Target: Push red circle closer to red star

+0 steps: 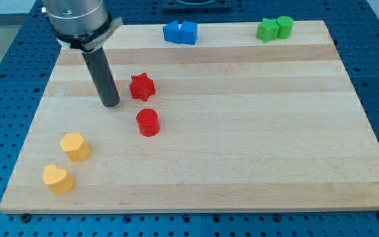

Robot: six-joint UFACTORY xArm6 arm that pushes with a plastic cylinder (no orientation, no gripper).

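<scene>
No pincer shows, so its state cannot be told; my tip (111,103) rests on the pale wooden worktop (242,145), left of the red star-shaped block (142,87), with the red round block (148,122) just below.

Wooden board (242,131) on blue pegboard. My tip (111,104) rests at 9 o'clock of the red star (142,87), just beside it, apart. Red circle (148,122) sits near the star at its 6 o'clock. Two yellow blocks (75,146) (58,178) lie at 8 o'clock of the circle. Two blue blocks (180,31) touch at the board's 12 o'clock edge; two green blocks (274,28) touch at 1 o'clock.
</scene>
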